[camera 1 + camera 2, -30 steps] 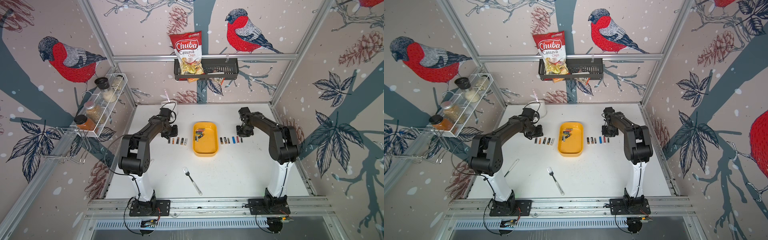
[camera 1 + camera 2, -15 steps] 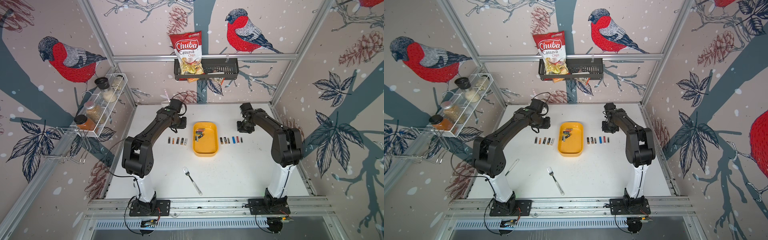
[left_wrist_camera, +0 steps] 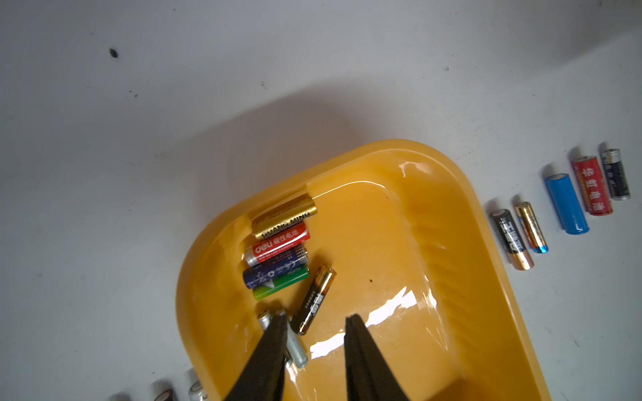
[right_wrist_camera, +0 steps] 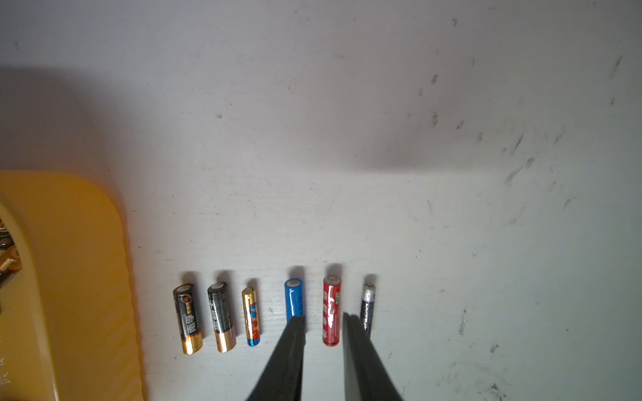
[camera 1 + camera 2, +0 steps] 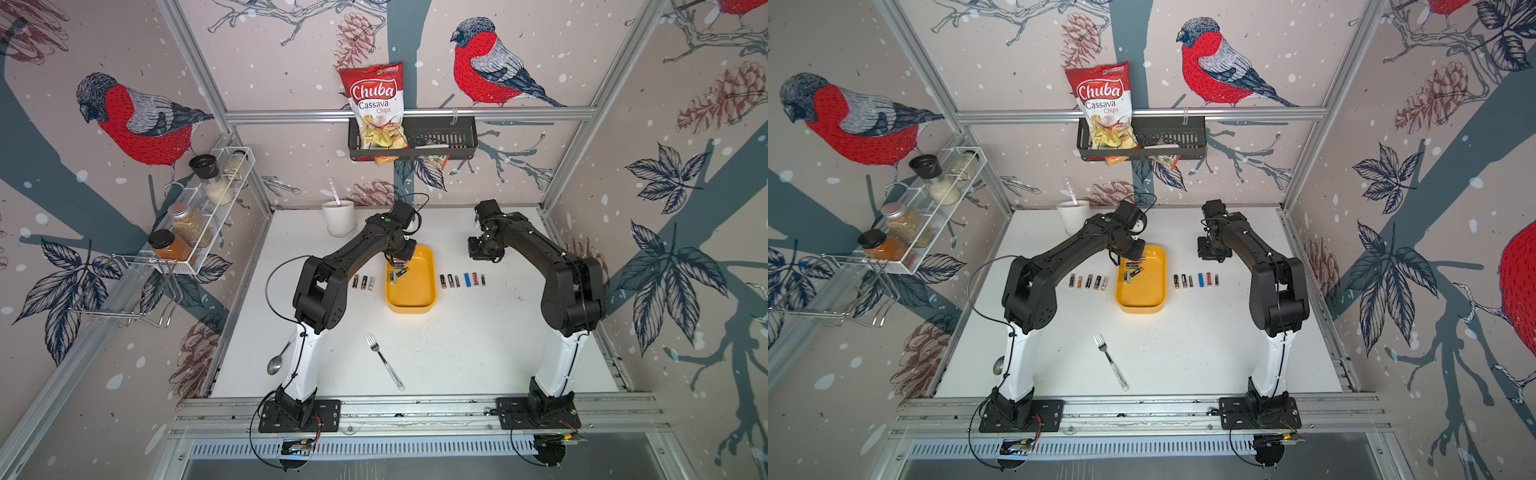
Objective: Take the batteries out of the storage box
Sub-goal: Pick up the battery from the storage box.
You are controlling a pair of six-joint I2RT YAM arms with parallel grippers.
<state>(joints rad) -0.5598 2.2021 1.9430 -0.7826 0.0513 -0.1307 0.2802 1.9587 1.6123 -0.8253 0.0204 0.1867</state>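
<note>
1. Where the two arms reach over the white table [image 5: 478, 345], both top views show a booth of aluminium posts and wallpaper with red-breasted birds. A black basket [image 5: 440, 137] with a chips bag [image 5: 374, 104] hangs on the back wall. A wire rack [image 5: 199, 220] of jars hangs on the side wall.
2. In a top view, the yellow storage box [image 5: 1144, 295] sits mid-table, with a few batteries [image 5: 1131, 272] at its far end under the left gripper [image 5: 1130, 257]. The left-hand row [image 5: 1088, 281] and the right-hand row [image 5: 1196, 280] lie on the table either side of it. A fork [image 5: 1111, 361] lies nearer the bases and a white cup [image 5: 1073, 216] stands at the back.
3. Left wrist: the left gripper [image 3: 315, 316] is spread and empty over the storage box [image 3: 434, 277]. One finger overlaps a silver battery [image 3: 297, 350], and four other batteries [image 3: 278, 250] lie against the wall.
4. Right wrist: the right gripper [image 4: 323, 316] hangs slightly parted and empty over the scuffed table [image 4: 417, 173], framing a red battery [image 4: 331, 298] in the right-hand row.
</note>
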